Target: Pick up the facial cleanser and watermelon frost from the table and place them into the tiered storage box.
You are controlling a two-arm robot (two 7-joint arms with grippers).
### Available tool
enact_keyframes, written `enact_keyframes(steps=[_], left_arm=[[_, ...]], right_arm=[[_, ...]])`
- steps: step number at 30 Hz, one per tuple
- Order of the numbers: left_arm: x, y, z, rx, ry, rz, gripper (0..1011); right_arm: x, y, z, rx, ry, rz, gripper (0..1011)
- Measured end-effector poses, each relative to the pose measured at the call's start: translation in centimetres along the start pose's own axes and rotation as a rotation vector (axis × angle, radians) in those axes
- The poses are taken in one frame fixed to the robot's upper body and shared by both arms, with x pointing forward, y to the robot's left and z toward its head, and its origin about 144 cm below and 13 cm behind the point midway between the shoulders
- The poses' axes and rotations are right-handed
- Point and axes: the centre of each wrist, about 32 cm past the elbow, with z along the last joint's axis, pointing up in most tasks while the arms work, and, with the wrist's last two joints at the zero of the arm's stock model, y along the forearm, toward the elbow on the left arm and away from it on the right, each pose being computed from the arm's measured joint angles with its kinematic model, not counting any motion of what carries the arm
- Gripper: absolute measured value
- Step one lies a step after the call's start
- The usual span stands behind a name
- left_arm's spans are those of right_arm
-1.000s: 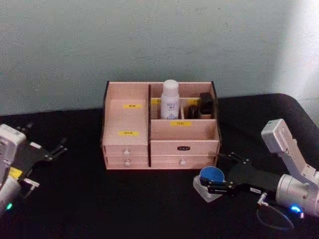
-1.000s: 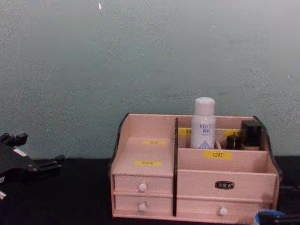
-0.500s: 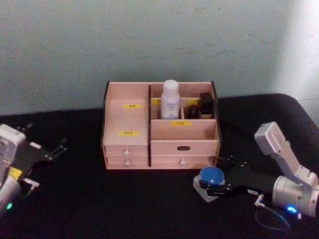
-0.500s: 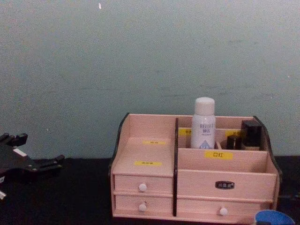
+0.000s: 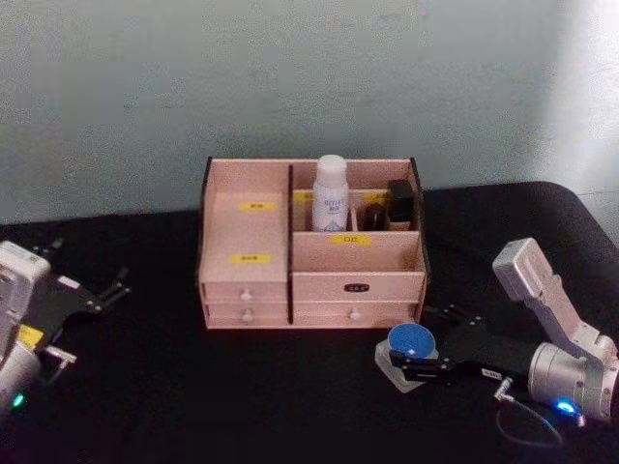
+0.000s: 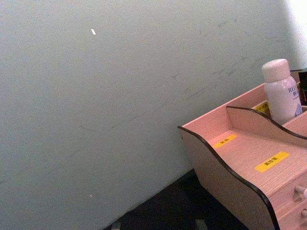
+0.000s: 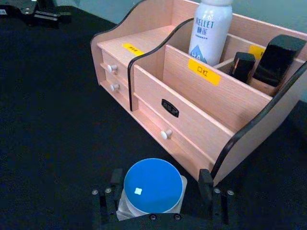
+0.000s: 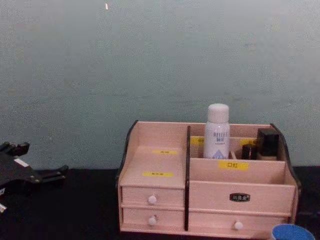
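The tiered storage box (image 5: 247,232) (image 8: 155,160) (image 6: 240,153) (image 7: 148,52) stands mid-table against the wall. A white bottle (image 5: 331,193) (image 8: 217,131) (image 7: 211,31) (image 6: 282,91) stands upright in its back compartment. A small clear jar with a blue lid (image 5: 411,340) (image 7: 153,186) (image 8: 292,233) sits on the table off the box's front right corner. I cannot tell which of the two is the facial cleanser and which the watermelon frost. My right gripper (image 5: 406,354) (image 7: 160,178) is low on the table, open, one finger on each side of the jar. My left gripper (image 5: 92,263) (image 8: 42,159) rests open at the far left.
Two dark cosmetic items (image 5: 392,205) (image 7: 268,60) stand in the box's back right compartments. The box's left tiers and front middle compartment hold nothing. A black cloth (image 5: 242,387) covers the table. A pale wall (image 5: 290,77) rises close behind the box.
My right arm has shifted slightly while its fingers stay around the blue-lidded jar. The jar, the box and the left arm have not moved.
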Motion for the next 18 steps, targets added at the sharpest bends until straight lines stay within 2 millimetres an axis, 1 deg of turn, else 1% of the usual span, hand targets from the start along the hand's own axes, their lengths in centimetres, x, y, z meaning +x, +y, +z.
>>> enact_keyframes(steps=[18], left_arm=[[0.00,0.00,0.00,0.000,0.000,0.000,1001]], right_arm=[[-0.13,0.22,-0.36,-0.016,0.022,0.010,1000]])
